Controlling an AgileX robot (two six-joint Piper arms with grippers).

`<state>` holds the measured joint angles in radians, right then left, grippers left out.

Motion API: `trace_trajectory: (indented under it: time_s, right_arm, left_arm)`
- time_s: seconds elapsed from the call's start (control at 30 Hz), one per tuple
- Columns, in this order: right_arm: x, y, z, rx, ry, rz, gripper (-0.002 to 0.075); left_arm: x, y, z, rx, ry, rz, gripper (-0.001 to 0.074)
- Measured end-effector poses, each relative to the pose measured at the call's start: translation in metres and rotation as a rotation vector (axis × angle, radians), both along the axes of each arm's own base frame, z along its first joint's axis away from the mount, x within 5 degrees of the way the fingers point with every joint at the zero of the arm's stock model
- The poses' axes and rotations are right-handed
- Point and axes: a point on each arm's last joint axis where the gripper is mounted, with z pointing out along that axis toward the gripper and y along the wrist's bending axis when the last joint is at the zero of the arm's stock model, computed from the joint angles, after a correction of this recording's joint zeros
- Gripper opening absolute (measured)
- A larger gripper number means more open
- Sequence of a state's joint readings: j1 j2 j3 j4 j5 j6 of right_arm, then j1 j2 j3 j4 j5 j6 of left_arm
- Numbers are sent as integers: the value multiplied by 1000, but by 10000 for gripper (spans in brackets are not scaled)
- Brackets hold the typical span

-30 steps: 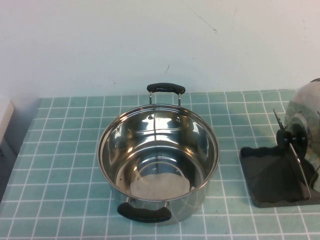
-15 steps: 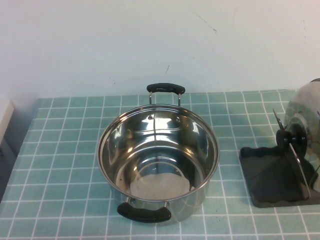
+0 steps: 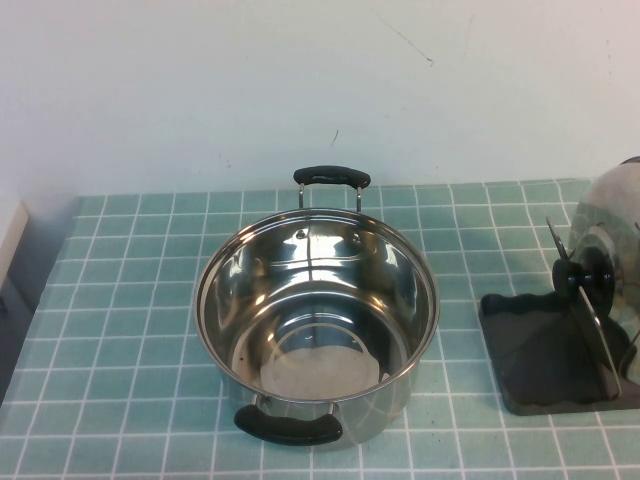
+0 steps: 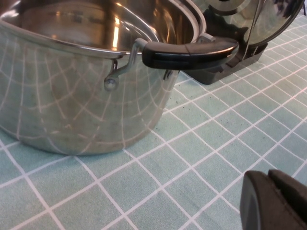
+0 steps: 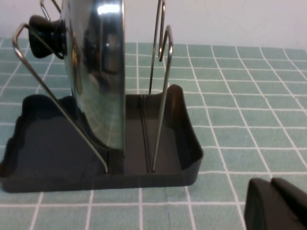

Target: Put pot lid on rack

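Already your right gripper hovers over the tiled table, just off the rack, fingers together and empty. Ahead of it, the pot lid stands on edge between the wires. Your left gripper, also closed on nothing, hovers farther off beside the pot.

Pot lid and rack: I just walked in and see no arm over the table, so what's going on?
Nothing is being handled. The pot lid stands on edge in the rack, between its wire dividers, so the job looks done. The open pot sits alone mid-table. The left pincer is low near the pot; the right pincer is low beside the rack.
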<state>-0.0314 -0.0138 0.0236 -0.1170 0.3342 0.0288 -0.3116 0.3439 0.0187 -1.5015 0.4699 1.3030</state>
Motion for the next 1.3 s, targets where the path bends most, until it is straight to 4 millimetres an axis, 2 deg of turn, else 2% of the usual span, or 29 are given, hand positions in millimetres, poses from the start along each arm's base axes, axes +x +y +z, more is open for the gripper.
trace_trajectory:
  time_s: [0.07,0.33,1.17,1.3]
  right_arm:
    - [0,0,0,17,1,-6,-2]
    - [0,0,0,-115,10,37,-2]
    - [0,0,0,-105,11,40,-2]
    - [0,0,0,-105,11,40,-2]
  left_arm:
    - [0,0,0,0,0,0,-2]
    - [0,0,0,-3,4,1,-2]
    - [0,0,0,-2,2,1,-2]
    - [4,4,1,-10,-2,70,-2]
